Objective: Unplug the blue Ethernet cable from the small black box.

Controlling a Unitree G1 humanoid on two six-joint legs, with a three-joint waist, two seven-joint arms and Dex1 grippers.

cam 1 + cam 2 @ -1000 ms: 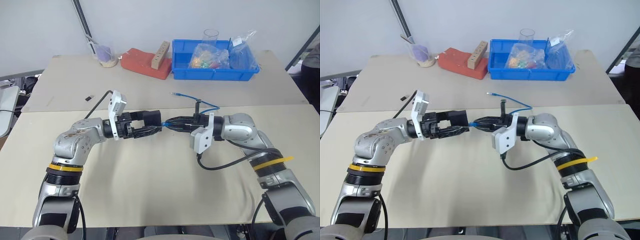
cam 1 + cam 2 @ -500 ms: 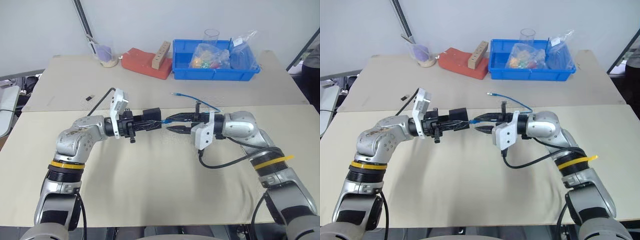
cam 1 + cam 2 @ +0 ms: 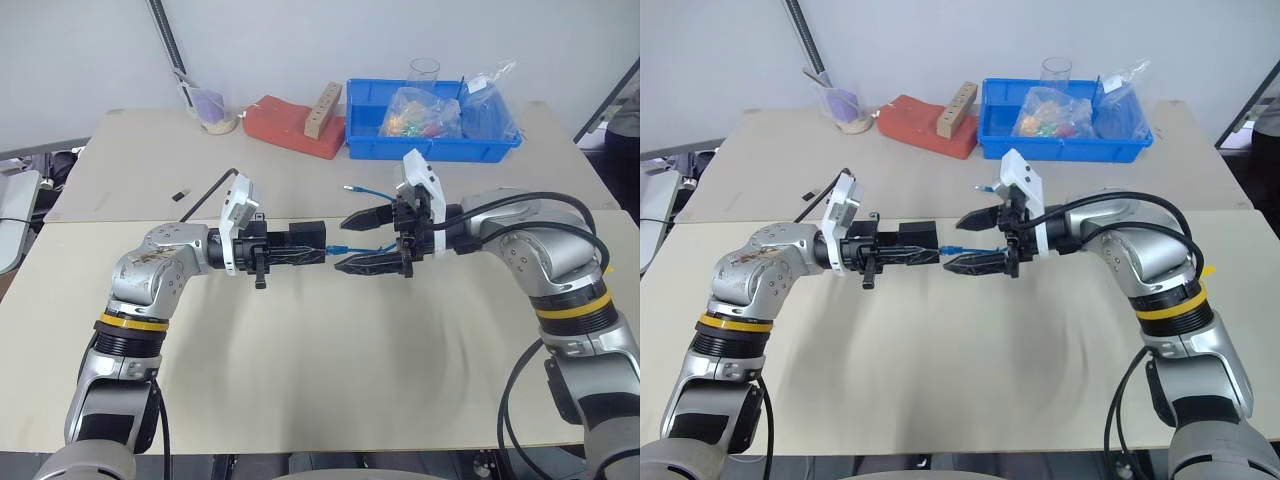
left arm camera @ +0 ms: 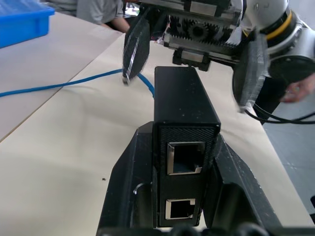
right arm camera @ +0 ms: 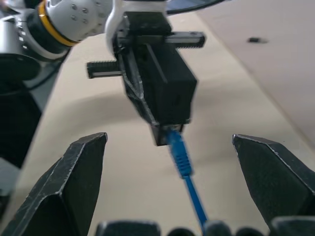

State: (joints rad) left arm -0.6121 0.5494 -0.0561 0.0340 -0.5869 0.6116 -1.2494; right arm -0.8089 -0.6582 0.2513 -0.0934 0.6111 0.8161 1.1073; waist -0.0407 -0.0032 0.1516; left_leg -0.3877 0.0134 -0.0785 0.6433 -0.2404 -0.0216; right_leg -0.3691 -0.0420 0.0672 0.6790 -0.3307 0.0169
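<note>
At the far edge of your table [image 3: 300, 380] sits a blue bin [image 3: 430, 135] holding plastic bags [image 3: 420, 110] and a clear cup [image 3: 421, 70]. Beside it lies a red block [image 3: 290, 125] with a wooden strip [image 3: 320, 108] on top, near a small cup [image 3: 212, 110].

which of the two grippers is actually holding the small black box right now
The left gripper: shut on the small black box, with the blue Ethernet cable plugged in. The right gripper is open, holding nothing.

Matte black box [image 4: 183, 105] was clamped in the left gripper's [image 3: 300, 246] black fingers, bright blue cable [image 5: 183, 160] ran between the right gripper's [image 3: 350, 241] black fingers.
</note>
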